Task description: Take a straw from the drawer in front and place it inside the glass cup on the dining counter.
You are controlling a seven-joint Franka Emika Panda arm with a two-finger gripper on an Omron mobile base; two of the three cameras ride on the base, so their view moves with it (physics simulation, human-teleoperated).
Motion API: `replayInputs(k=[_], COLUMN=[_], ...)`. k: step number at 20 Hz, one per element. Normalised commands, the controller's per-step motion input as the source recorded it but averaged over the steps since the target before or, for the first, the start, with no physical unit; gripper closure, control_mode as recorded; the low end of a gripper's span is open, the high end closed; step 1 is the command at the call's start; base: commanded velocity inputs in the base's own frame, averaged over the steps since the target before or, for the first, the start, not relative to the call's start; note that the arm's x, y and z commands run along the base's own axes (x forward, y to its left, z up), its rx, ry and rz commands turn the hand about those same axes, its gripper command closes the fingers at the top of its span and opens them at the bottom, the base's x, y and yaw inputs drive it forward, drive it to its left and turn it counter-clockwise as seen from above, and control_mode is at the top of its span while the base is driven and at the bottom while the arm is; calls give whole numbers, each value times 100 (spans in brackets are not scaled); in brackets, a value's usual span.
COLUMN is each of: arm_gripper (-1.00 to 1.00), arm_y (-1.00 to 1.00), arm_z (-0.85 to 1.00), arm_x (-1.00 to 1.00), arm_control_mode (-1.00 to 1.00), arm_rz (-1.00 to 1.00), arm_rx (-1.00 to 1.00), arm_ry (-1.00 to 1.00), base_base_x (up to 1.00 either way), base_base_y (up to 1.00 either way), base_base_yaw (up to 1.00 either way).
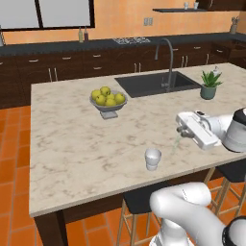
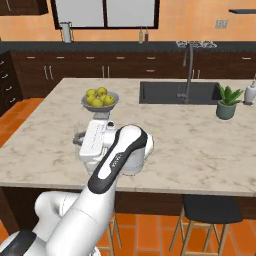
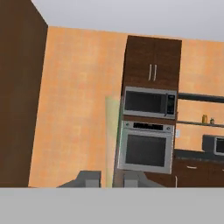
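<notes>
The end effector (image 1: 179,130) holds the straw (image 1: 176,142) pinched between its fingers, hanging slightly tilted above the bench (image 1: 72,144). The cup (image 1: 153,158) stands on the bench to the effector's left and lower, near the front edge.

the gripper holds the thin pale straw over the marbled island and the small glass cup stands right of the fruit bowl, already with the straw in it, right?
Not quite: the small translucent glass cup holds nothing. The left base view shows the thin pale straw between the jaws of the gripper, above the beige marbled island counter.
</notes>
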Motion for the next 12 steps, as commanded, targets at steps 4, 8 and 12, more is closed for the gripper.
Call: replayInputs(k=[4, 8, 12], arm_gripper=[100, 100, 100], arm_y=[-15, -7, 0], arm_z=[-20, -21, -23], arm_x=[6, 18, 21], arm_control_mode=[-100, -100, -100], arm_rz=[0, 0, 0], arm_rx=[0, 0, 0], arm_ry=[0, 2, 7], base_base_x=[0, 0, 0], base_base_y=[0, 0, 0], base_base_yaw=[0, 0, 0])
